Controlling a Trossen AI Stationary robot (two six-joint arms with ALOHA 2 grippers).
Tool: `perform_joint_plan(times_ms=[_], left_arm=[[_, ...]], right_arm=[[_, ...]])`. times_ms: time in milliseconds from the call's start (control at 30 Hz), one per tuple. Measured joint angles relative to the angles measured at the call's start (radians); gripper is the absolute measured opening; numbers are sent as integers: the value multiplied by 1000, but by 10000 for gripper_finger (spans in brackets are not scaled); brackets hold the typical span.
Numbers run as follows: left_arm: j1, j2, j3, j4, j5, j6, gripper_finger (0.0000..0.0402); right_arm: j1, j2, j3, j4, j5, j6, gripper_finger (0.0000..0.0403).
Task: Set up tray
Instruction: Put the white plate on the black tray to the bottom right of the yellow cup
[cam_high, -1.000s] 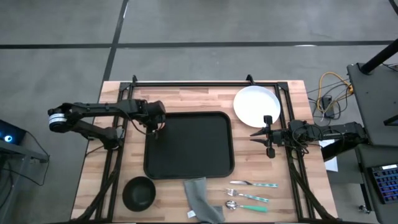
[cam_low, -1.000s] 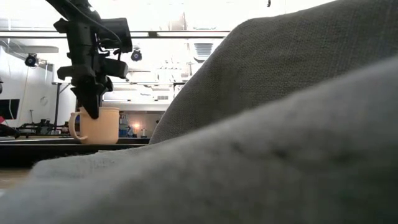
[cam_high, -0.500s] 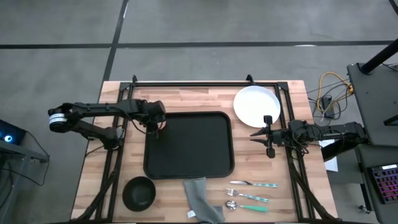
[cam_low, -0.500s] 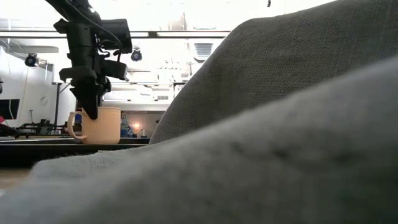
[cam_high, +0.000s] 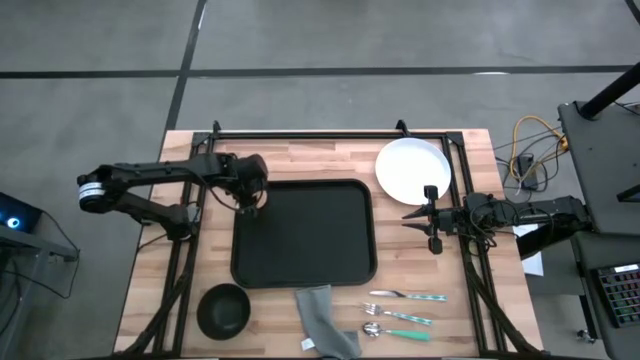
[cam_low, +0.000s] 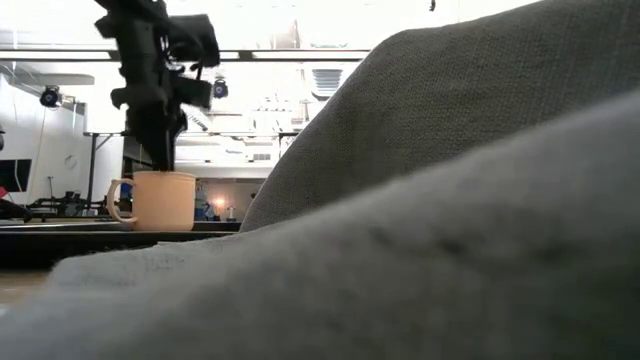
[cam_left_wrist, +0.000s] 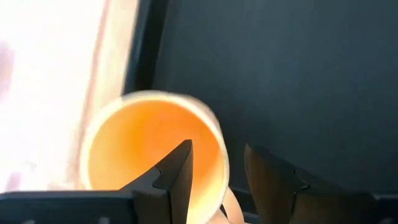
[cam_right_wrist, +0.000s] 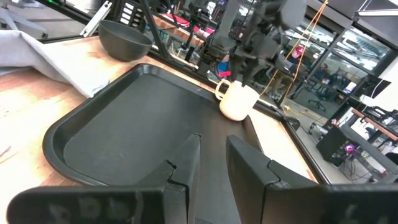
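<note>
Here, left gripper (cam_left_wrist: 216, 171) fingers spread above mug (cam_left_wrist: 152, 149) on tray (cam_high: 310, 235).

A round white plate (cam_high: 412, 168) lay near the far right corner of the wooden surface (cam_high: 320, 160). A small black bowl (cam_high: 223, 310) sat at the near left corner. Beside it, at the near edge, a grey cloth (cam_high: 326, 321) lay crumpled, filling most of the low view. To the right of the cloth were three pieces of cutlery (cam_high: 404, 314) with teal handles, side by side. A pale orange mug (cam_low: 156, 200) stood upright, its handle to one side.
</note>
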Motion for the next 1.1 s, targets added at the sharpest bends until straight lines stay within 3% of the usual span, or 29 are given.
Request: perform_joint_plan(times_ms=[200,400,633,800,1000,1100], left_arm=[[0,0,109,9,2,-66,128],[-5,-1,120,57,2,-188,128],[-110,-64,-69,471,5,-165,128],[-210,-149,-152,554,2,-220,128],[-354,-310,-310,821,-10,-202,128],[-385,-407,-386,851,-43,-192,128]], right_arm=[[0,0,0,0,0,0,68],[0,0,0,0,0,0,68],[0,0,0,0,0,0,68],[0,0,0,0,0,0,68],[0,0,0,0,0,0,68],[0,0,0,0,0,0,68]])
